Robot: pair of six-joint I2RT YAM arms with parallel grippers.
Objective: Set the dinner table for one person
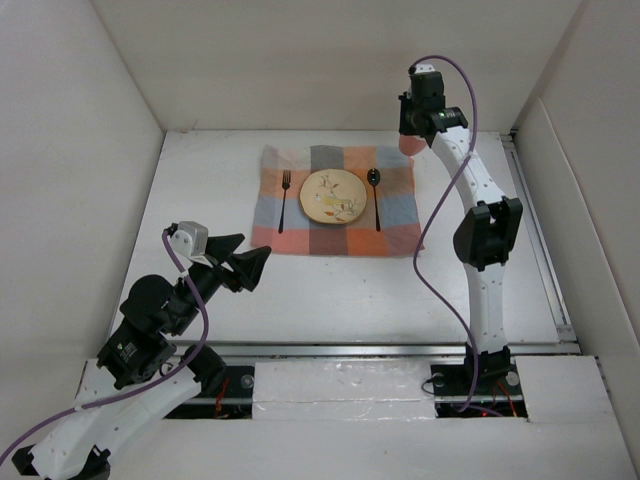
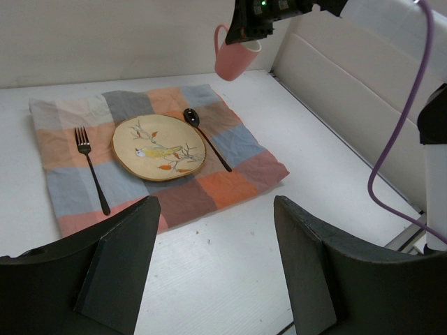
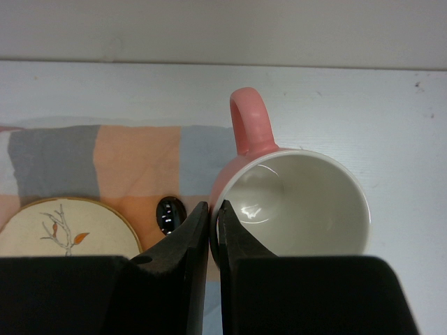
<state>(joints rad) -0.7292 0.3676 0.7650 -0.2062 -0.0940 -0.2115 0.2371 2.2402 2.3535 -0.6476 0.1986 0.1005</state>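
A pink mug (image 3: 300,202) with a white inside hangs upright in my right gripper (image 3: 213,209), which is shut on its rim, one finger inside and one outside. It hovers above the far right corner of the orange-blue checked cloth (image 1: 395,225) on the white dinner table (image 1: 200,190). It also shows in the left wrist view (image 2: 234,59). On the cloth lie a cream plate with a bird pattern (image 1: 333,195), a dark fork (image 1: 284,200) to its left and a dark spoon (image 1: 376,200) to its right. My left gripper (image 2: 216,202) is open and empty, high over the table near the cloth's front left corner.
White walls enclose the table on the left, back and right. A metal rail (image 1: 380,348) runs along the near edge. The right arm's purple cable (image 2: 398,125) hangs to the right of the cloth.
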